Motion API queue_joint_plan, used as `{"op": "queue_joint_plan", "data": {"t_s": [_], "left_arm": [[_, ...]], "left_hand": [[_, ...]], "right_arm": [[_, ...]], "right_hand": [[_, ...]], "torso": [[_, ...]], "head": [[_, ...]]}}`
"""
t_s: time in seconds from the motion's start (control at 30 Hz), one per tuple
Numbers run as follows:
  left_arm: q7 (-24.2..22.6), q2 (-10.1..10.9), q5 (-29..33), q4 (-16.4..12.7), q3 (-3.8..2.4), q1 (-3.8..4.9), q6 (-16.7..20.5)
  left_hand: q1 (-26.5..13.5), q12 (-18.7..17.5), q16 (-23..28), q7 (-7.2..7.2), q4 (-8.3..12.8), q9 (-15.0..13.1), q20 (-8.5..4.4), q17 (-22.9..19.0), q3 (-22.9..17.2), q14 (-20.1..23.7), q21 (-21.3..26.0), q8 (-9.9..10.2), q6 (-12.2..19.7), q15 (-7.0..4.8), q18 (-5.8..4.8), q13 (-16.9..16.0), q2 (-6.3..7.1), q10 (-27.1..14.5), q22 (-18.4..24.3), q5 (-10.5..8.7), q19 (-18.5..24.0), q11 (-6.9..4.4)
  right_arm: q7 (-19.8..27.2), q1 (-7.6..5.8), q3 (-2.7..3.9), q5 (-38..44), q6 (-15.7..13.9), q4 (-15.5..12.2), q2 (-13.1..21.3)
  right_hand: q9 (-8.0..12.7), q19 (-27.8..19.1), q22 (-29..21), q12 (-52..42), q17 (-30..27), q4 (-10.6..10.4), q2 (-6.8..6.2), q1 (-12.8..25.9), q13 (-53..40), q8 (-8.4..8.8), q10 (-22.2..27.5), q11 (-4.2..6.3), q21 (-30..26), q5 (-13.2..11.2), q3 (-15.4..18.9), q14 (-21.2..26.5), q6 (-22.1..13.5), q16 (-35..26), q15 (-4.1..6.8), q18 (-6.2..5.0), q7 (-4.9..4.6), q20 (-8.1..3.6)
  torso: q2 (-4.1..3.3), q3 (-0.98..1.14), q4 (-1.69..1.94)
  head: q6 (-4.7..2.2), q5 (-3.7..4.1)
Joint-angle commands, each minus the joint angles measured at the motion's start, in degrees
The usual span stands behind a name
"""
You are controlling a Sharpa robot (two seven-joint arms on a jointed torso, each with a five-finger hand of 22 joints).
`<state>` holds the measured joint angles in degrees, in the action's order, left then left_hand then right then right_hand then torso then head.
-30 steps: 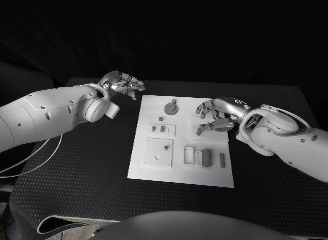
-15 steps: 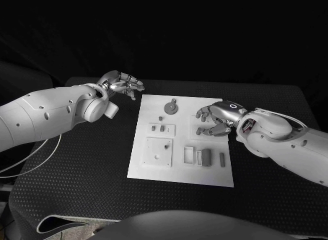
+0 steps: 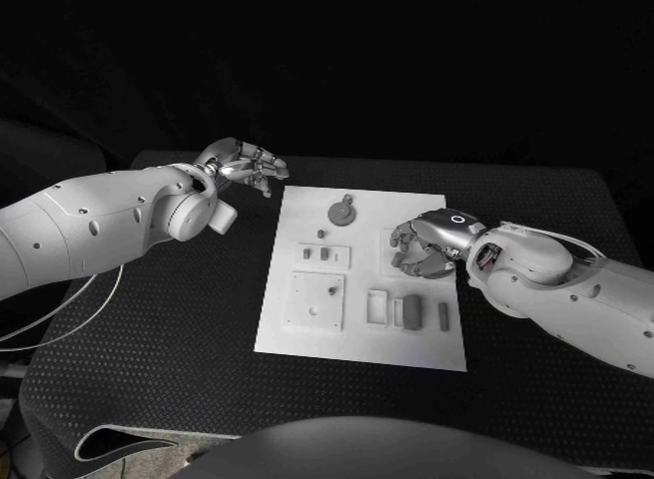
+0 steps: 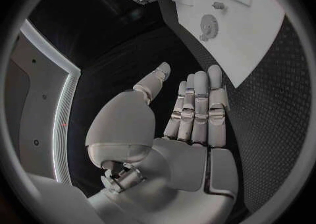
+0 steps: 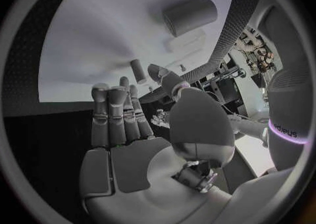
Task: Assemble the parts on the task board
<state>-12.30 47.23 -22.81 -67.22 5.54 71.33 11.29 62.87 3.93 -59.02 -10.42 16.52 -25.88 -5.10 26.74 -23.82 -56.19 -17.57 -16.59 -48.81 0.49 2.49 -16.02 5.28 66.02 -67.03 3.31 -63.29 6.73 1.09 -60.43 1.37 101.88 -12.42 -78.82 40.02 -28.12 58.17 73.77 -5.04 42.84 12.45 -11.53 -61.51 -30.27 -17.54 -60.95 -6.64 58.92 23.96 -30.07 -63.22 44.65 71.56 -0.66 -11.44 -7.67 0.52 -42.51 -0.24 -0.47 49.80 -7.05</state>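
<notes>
Your right hand (image 3: 424, 246) has come down over the task board (image 3: 301, 334), fingers apart, holding nothing. The grey parts (image 3: 443, 317) lie just below it. Your left hand (image 3: 245, 168) waits open, far off.

The black table (image 3: 154, 339), with its finely dotted surface, is carrying the white task board (image 3: 358, 344), which is lying flat near the table's middle. A thin pale cable (image 3: 46, 324) is trailing along the table's edge on the robot's left side.

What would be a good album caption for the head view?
Robot's right hand hovers over the white task board of small parts while its left hand waits, fingers apart, beyond the board's corner.
</notes>
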Motion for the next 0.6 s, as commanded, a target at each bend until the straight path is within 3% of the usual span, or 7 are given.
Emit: {"op": "queue_joint_plan", "data": {"t_s": [0.03, 0.23, 0.6], "left_arm": [[-0.57, -0.11, 0.08, -0.11, -0.03, 0.06, -0.87], [-0.58, -0.23, 0.08, -0.05, -0.03, 0.06, -0.91], [-0.47, -0.22, 0.08, 0.0, -0.03, 0.06, -0.95]], "left_hand": [[-0.19, 0.32, 0.21, -0.21, 0.02, 0.08, -0.05, 0.1, 0.33, -0.27, 0.35, 0.05, 0.19, -0.03, 1.73, -0.07, 0.37, -0.12, -0.07, -0.37, -0.21, -0.08], [-0.24, 0.31, 0.2, -0.21, 0.0, 0.08, -0.05, 0.12, 0.36, -0.28, 0.36, 0.04, 0.19, -0.02, 1.73, -0.07, 0.33, -0.14, -0.08, -0.38, -0.23, -0.07], [-0.3, 0.29, 0.19, -0.21, 0.0, 0.09, -0.05, 0.14, 0.37, -0.28, 0.37, 0.03, 0.19, -0.02, 1.73, -0.08, 0.28, -0.17, -0.1, -0.37, -0.24, -0.07]], "right_arm": [[0.0, 0.04, -0.21, 1.63, -0.95, 0.4, -0.55], [-0.17, 0.04, -0.75, 1.93, -0.73, 1.02, -1.39], [-0.13, 0.05, -0.92, 2.77, -0.89, 1.21, -1.53]], "right_hand": [[-0.16, 0.2, 0.11, -0.53, -0.11, 0.4, 0.71, -0.48, -0.17, -0.57, -0.79, 0.14, 0.36, 0.14, -0.15, -0.24, 1.04, 0.24, 0.58, -3.56, -0.15, -0.3], [-0.39, 0.67, 0.14, -1.33, -0.4, 1.1, 3.11, -0.81, -0.55, -1.6, -2.74, 0.93, 0.5, 0.16, -0.03, -0.93, 3.08, 0.2, 1.34, -3.56, -0.58, -0.5], [-0.58, 1.32, 0.32, -2.85, -0.77, 3.29, 6.57, -1.41, -1.45, -3.06, -6.83, 2.5, 0.76, 0.23, -0.25, -2.07, 7.11, 0.08, 2.85, -3.56, -1.05, -0.85]], "torso": [[0.02, 0.05, -0.04], [-0.02, 0.05, 0.05], [0.02, 0.03, -0.04]], "head": [[0.0, -0.04], [0.08, 0.02], [0.2, -0.07]]}}
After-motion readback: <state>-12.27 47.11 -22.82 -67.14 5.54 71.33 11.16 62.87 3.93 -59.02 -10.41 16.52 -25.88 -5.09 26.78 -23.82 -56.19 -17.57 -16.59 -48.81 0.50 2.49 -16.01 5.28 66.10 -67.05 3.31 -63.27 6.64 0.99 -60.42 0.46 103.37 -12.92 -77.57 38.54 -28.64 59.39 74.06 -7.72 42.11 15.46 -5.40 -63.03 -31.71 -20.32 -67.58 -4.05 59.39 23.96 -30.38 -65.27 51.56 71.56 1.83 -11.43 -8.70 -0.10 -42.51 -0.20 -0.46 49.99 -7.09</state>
